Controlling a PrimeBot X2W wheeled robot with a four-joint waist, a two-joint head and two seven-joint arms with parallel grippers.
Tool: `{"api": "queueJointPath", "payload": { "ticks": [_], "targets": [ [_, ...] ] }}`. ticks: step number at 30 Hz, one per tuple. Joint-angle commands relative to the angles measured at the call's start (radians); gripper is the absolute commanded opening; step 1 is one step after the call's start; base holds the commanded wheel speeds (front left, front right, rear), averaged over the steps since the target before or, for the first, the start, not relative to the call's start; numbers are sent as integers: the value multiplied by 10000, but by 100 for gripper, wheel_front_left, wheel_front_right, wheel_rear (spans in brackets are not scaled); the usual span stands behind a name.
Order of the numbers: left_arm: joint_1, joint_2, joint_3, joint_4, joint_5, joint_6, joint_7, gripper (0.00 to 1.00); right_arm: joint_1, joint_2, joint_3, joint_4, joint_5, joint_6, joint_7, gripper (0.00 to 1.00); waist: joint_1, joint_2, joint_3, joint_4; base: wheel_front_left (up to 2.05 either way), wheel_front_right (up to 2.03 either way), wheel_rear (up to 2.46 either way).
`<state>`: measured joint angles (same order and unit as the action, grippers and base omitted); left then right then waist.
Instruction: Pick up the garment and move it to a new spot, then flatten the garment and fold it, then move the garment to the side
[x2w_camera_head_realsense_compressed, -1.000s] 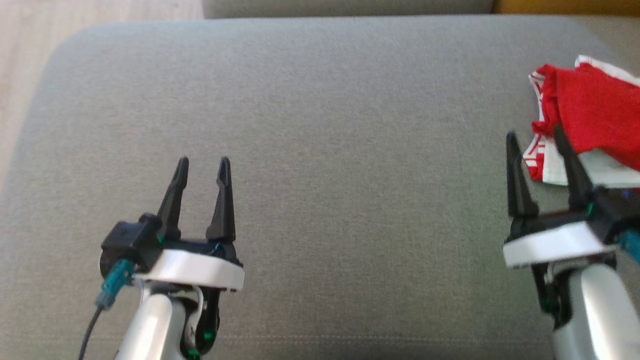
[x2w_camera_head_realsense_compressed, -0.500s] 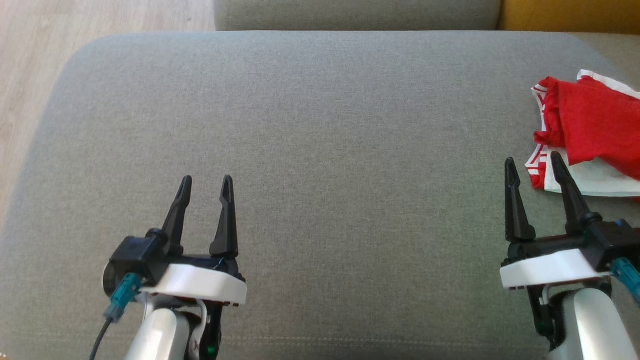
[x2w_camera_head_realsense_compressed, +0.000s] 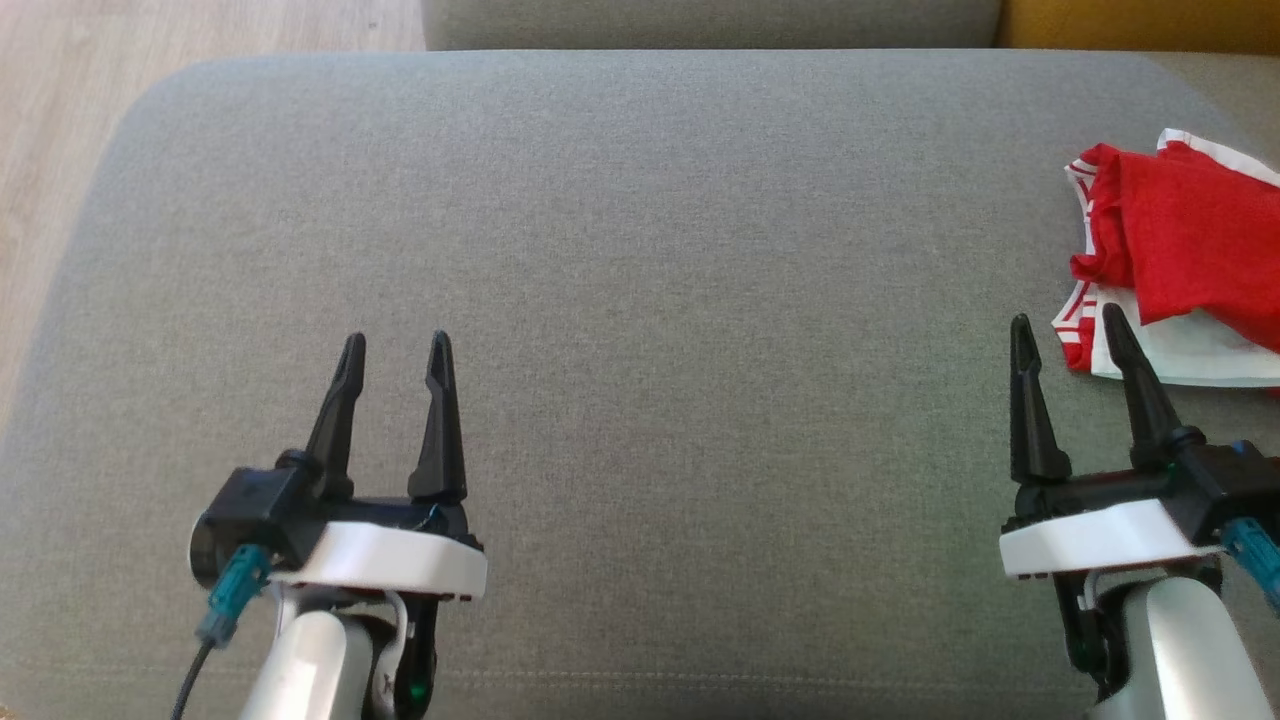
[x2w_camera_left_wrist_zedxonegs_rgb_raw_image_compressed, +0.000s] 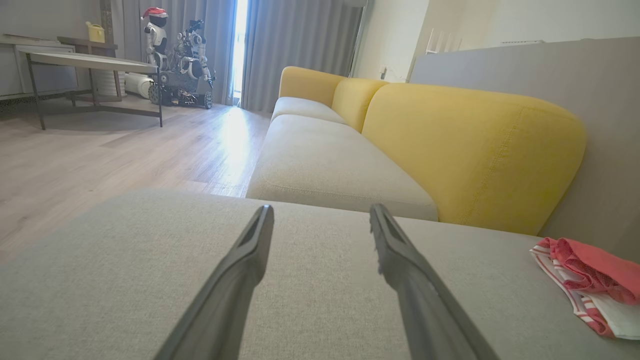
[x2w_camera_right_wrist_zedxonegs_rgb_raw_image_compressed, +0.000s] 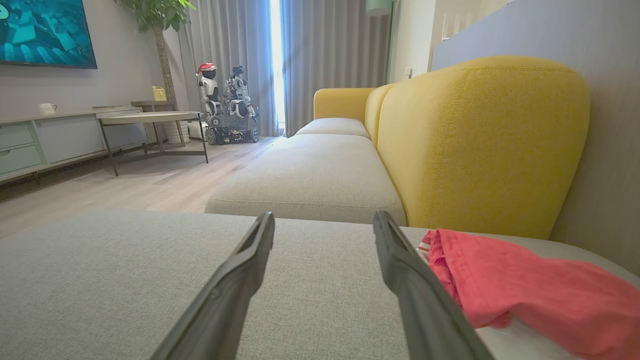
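The right gripper (x2w_camera_head_realsense_compressed: 1063, 316) is sitting a little further back from the garment (x2w_camera_head_realsense_compressed: 1190, 230) than a second ago, though the whole head view is shifting too, so the camera is moving as well. The left gripper (x2w_camera_head_realsense_compressed: 397, 338) is drifting slowly a little to the left. Both are gaping wide and carrying nothing. The garment is lying just ahead and to the outer side of the right gripper, well apart from the left gripper, bundled loosely on the grey cushion (x2w_camera_head_realsense_compressed: 640, 220). Whether it is lying there finished or still waiting for the first pick-up, I cannot tell.
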<state>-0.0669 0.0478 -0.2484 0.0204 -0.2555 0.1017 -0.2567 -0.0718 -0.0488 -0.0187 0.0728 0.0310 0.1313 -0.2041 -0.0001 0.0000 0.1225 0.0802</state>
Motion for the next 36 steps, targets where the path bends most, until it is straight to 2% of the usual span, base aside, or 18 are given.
{"api": "queueJointPath", "payload": {
  "ticks": [1, 7, 26, 34, 35, 36],
  "targets": [
    [-296, 24, 261, -225, 24, 12, -51, 100, -241, -17, 221, -293, -3, -6, -104, 100, 1, 0, -5, -3, 0, 0, 0],
    [-321, 24, 428, -144, -338, -21, -51, 100, -256, -16, 250, -282, -4, -6, -120, 100, 1, 0, -27, -12, 0, 0, 0],
    [-103, 24, 782, 142, -1177, -1024, -51, 100, -273, -15, 273, -285, 8, -6, -136, 100, 1, 0, -78, 1, 0, 0, 0],
    [-111, 24, 849, 235, -1433, -1135, -51, 100, -253, -15, 273, -241, 22, -6, -152, 100, 1, 0, -100, 2, 0, 0, 0],
    [47, -2, 436, 526, -1435, -1110, 0, 0, 1, 6, 46, 58, 4, 0, -72, 0, 1, 0, -100, 1, 0, 0, 0],
    [50, 0, 418, 597, -1459, -1107, 2, 0, 6, 10, 55, 130, 11, 2, -70, 0, 1, 0, -103, 1, 0, 0, 0]
  ]
}}
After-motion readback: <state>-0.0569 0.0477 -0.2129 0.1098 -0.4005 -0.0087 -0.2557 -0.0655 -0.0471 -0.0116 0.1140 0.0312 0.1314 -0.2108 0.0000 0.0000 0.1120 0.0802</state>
